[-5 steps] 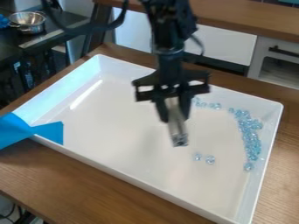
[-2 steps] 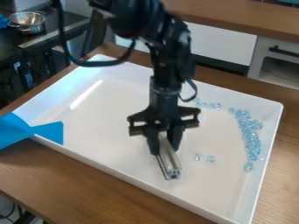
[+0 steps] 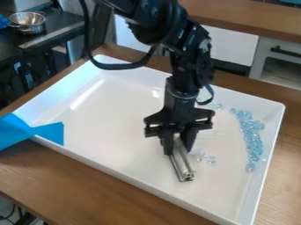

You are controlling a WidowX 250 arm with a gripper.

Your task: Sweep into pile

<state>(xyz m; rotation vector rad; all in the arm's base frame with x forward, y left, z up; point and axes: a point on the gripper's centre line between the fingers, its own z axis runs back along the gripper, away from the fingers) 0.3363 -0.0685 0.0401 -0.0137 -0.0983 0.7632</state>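
My gripper (image 3: 178,149) hangs over the middle-right part of the white tray (image 3: 111,127), shut on a silver metal bar. The bar (image 3: 181,165) slants down toward the tray's front, its lower end at or just above the tray floor. Just right of the bar lie a few loose clear beads (image 3: 208,158). A long curved band of pale blue beads (image 3: 251,138) runs along the tray's right side. One or two beads (image 3: 218,106) show right of the wrist near the back; the arm may hide others there.
Blue tape (image 3: 32,132) covers the tray's left front edge. The tray's raised walls surround the work area on the wooden table (image 3: 88,184). A metal bowl (image 3: 27,22) stands on a dark surface at the back left.
The gripper and bar first came forward and down, then moved a little right. The left bead of the small front group has shifted slightly right.
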